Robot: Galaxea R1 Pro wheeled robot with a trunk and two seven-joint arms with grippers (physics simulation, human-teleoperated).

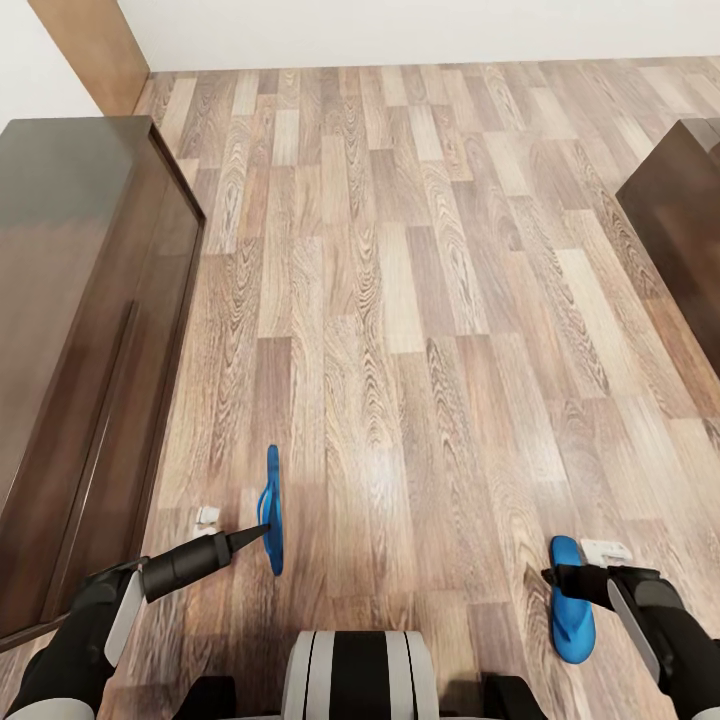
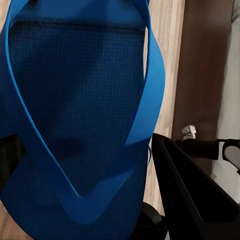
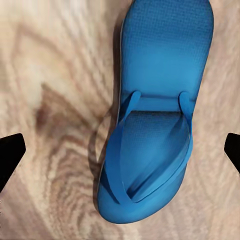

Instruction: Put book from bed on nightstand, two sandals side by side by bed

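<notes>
1. The wood-plank floor [image 1: 420, 300] filled the room, with a long glossy dark-brown wooden cabinet [image 1: 80, 330] along its left edge and the corner of another dark-brown piece [image 1: 680, 240] at its right edge.
2. The left-hand bright blue flat flip-flop sandal [image 1: 271, 510] stood on its edge, lifted, near the cabinet's side; the left gripper [image 1: 262, 531] was clamped on it, a dark finger [image 2: 190, 195] pressed beside the sole in the left wrist view.
3. The right-hand bright blue flip-flop sandal [image 1: 571, 600] lay flat on the floor, straps up, well apart from the first one.
4. The right gripper [image 1: 560, 578] hung over it, its black fingertips [image 3: 10, 155] spread wide to either side of the sandal [image 3: 155, 120], touching nothing.
5. My read: these sandals look light, thin and bendy, foam-like, but they should hold their shape when lifted. A grip across the sole's edges near the strap, around the middle, looks safest; the thin straps [image 3: 150, 175] would likely slip.
</notes>
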